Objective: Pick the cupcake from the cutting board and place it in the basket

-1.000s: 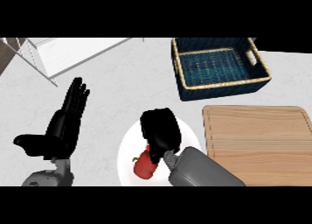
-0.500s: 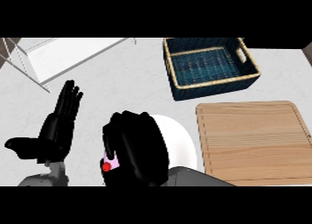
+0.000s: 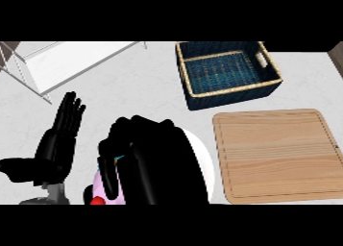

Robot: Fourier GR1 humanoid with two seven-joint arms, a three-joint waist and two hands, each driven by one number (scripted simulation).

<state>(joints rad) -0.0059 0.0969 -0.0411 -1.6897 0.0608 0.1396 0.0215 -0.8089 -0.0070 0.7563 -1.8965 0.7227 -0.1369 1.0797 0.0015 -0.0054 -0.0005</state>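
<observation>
My right hand point(image 3: 157, 164) fills the lower middle of the head view, close to the camera, with its fingers curled downward. Beneath those fingers a pink-frosted cupcake point(image 3: 102, 186) with a red bit peeks out at the hand's left edge; most of it is hidden. A white plate point(image 3: 203, 159) shows behind the hand. The wooden cutting board point(image 3: 280, 153) lies bare at the right. The dark blue woven basket point(image 3: 227, 72) with a tan rim stands at the upper right and holds nothing. My left hand point(image 3: 57, 140) rests open at the left, fingers up.
A white wire rack point(image 3: 57, 62) stands at the back left of the pale counter. A dark strip edges the counter at the far right.
My right hand has come up closer to the camera and shifted left, now covering most of the white plate. The red and pink item stays under its fingers. The left hand stayed put.
</observation>
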